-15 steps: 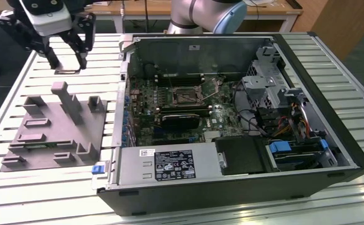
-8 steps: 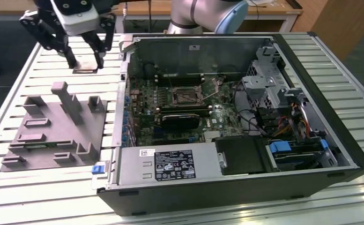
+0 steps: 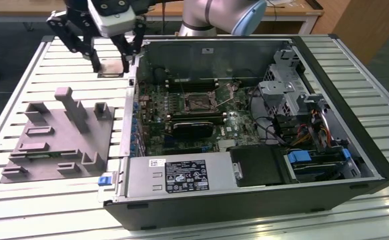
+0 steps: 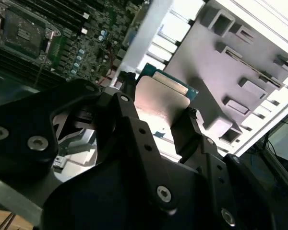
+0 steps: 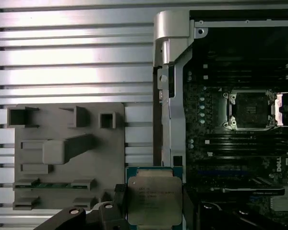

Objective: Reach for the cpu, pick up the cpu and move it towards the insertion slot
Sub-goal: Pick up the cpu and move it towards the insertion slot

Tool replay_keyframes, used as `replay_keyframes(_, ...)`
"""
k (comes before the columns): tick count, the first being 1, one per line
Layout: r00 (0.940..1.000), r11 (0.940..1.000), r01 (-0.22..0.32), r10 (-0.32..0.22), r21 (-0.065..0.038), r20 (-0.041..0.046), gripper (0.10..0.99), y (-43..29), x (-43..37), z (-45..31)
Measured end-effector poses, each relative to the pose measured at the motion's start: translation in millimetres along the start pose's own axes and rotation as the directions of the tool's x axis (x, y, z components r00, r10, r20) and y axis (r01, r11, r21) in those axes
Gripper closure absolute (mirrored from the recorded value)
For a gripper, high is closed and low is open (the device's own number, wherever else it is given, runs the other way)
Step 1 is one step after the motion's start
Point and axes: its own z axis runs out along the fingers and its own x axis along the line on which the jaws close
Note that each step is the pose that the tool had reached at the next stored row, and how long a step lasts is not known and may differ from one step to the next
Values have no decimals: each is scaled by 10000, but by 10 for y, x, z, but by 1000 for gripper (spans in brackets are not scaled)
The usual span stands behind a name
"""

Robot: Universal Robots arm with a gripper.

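One grey tray (image 3: pixel 47 155) lies at the exterior view's left. Just past it, over the slatted table (image 3: pixel 54 80), the gripper (image 3: pixel 112 66) is clamped on the chip's (image 5: pixel 154 201) opposite edges — held flat, likely to suit the socket (image 3: pixel 198 102), which sits further right inside the open computer case (image 3: pixel 364 115), well apart.

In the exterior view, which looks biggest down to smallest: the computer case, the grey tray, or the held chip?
Largest: the computer case.
Next: the grey tray.
Smallest by far: the chip.
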Motion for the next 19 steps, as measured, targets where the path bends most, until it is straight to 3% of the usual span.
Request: replay_keyframes(19, 9998, 10000, -8, 8, 5, -183, 545, 28, -805, -22)
